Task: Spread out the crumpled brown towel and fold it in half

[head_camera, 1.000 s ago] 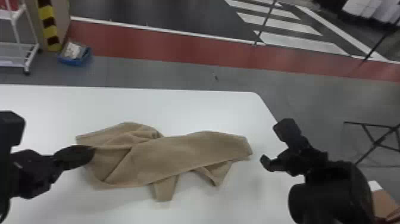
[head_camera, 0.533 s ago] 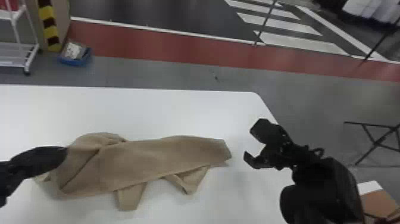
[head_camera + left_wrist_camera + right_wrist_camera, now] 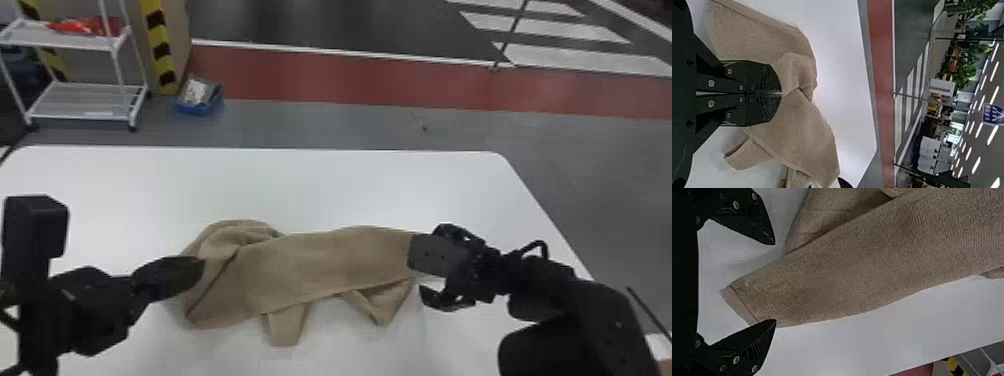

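In the head view, we note that the right hand [image 3: 775, 282] has closed the gap to the near end of the brown towel [image 3: 325, 260], from which it stood apart in both earlier frames. Between those two, the towel slides leftward over the white surface [image 3: 350, 185] along with the left hand [image 3: 781, 94], which we take as evidence of a real grip. The view itself has since turned, so we leave later shifts of the cloth unjudged.

The left hand is narrow, its fingertips meeting on bunched towel; the right hand is wide, straddling the hemmed end. The towel lies as a crumpled band, two flaps [image 3: 287, 327] [image 3: 385, 305] jutting from beneath it. For the task, we judge spreading to be under way and folding not begun; a second grip at the right end would let both hands draw the cloth out.

Within the head view, a right finger hides part of that end, and we cannot tell whether it touches cloth. The layers underneath are hidden, as is how much the left hand pinches.
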Action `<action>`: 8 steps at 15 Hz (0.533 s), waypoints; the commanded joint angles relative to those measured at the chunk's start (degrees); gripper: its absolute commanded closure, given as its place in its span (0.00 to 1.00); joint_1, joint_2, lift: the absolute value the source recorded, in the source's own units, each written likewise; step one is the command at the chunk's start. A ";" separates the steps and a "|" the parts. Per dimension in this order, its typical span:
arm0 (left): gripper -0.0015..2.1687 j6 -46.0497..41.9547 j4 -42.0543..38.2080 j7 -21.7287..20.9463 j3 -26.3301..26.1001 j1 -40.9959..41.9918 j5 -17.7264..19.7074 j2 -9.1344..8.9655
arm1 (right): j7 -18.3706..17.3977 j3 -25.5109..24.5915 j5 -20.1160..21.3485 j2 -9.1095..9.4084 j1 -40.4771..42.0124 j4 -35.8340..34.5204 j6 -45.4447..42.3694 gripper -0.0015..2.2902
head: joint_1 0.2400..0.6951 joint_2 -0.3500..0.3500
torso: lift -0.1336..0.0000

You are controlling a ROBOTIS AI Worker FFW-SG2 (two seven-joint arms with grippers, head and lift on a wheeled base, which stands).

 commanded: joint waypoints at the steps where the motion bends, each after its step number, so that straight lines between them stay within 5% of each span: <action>1: 0.99 -0.07 0.01 -0.07 -0.09 0.03 0.17 -0.06 | 0.60 0.24 0.62 -0.01 -0.82 0.14 0.30 0.11 | 1.00 0.27 | 0.07; 7: 0.99 -0.60 0.36 -0.07 -0.09 0.38 0.35 0.03 | 5.09 1.91 2.64 -0.09 -4.87 4.01 1.53 0.25 | 1.00 0.27 | 0.07; 8: 0.99 -0.95 0.45 0.01 -0.09 0.38 0.26 0.03 | 5.88 2.00 2.64 -0.09 -5.39 4.09 1.70 0.33 | 1.00 0.27 | 0.07</action>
